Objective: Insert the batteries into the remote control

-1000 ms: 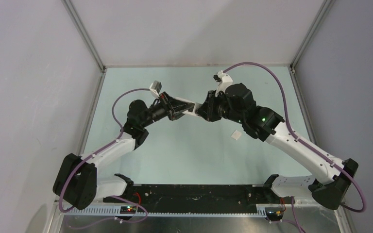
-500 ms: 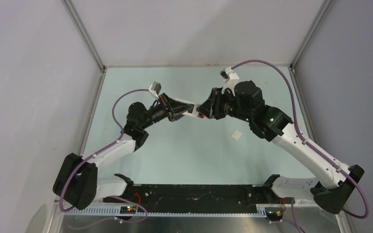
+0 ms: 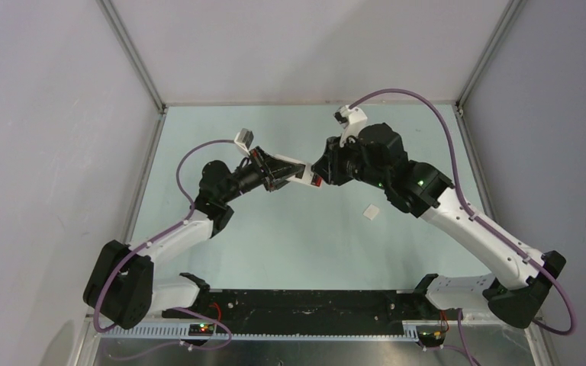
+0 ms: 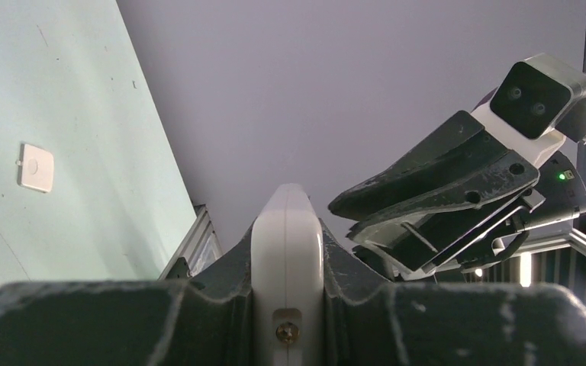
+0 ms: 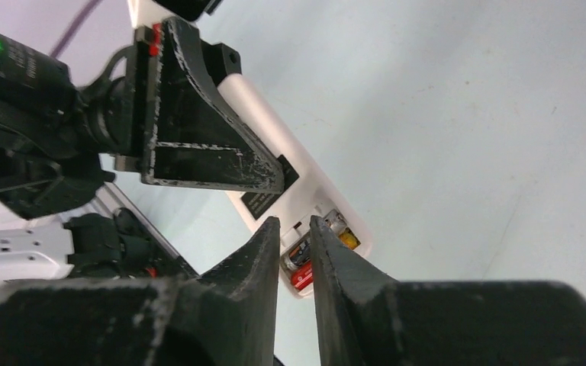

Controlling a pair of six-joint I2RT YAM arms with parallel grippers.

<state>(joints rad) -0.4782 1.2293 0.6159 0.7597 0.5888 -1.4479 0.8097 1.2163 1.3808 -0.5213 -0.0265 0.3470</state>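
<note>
My left gripper (image 3: 294,169) is shut on the white remote control (image 3: 305,175) and holds it in the air on edge, as the left wrist view (image 4: 286,252) shows. In the right wrist view the remote's (image 5: 313,194) back faces the camera with the battery bay open at its end. A dark battery (image 5: 299,255) and an orange-red battery (image 5: 301,275) lie in the bay, partly hidden by my fingers. My right gripper (image 5: 294,223) is shut to a narrow slit, holds nothing, and its tips are right over the bay. It also shows in the top view (image 3: 322,174).
A small white square cover piece (image 3: 371,212) lies on the pale green table to the right of the arms' meeting point; it also shows in the left wrist view (image 4: 35,167). Grey walls and metal rails (image 3: 133,61) enclose the table.
My right arm's wrist has rolled and drawn back slightly, uncovering the remote's red end in the top view. The left arm and the remote have stayed still.
</note>
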